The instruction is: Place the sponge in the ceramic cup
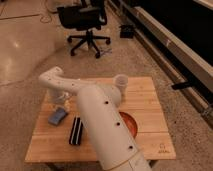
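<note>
The blue sponge (57, 116) lies flat on the left part of the wooden table (150, 107). My gripper (60, 98) hangs from the bent white arm just above and behind the sponge, near the table's left back corner, and is partly hidden by the arm. The pale ceramic cup (120, 83) stands upright near the far edge of the table, right of the arm and well away from the sponge.
A black oblong object (76, 131) lies right of the sponge. A brown bowl (130, 123) sits mid-table, partly behind my arm. A black office chair (87, 22) stands on the floor beyond the table. A dark ledge (170, 37) runs along the right.
</note>
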{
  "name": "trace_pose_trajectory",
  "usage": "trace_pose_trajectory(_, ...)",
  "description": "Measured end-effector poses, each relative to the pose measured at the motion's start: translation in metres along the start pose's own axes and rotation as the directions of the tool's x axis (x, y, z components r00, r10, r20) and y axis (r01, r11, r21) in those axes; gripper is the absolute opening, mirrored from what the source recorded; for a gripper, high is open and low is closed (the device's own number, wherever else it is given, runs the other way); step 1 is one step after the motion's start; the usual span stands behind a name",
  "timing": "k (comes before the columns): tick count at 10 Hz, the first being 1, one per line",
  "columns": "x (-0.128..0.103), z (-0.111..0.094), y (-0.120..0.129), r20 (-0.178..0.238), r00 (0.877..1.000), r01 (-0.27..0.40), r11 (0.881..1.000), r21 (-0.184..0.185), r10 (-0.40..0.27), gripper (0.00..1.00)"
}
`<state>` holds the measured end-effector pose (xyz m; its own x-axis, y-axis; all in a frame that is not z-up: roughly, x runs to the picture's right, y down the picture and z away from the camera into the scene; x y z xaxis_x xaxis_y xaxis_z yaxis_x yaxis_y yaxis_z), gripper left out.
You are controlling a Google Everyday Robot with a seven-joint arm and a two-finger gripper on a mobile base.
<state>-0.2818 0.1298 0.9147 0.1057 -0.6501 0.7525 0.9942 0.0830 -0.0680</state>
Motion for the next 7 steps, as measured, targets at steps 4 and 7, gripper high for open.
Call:
trace_pose_trajectory(4, 0.012, -0.023, 0.006, -0.019, 1.0, -0.002, 1.0, 0.026, 0.002, 0.0)
trace_pose_trajectory(7, 0.035, -0.082, 0.023, -0.066, 0.998, -0.01, 0.999, 0.053, 0.014, 0.0)
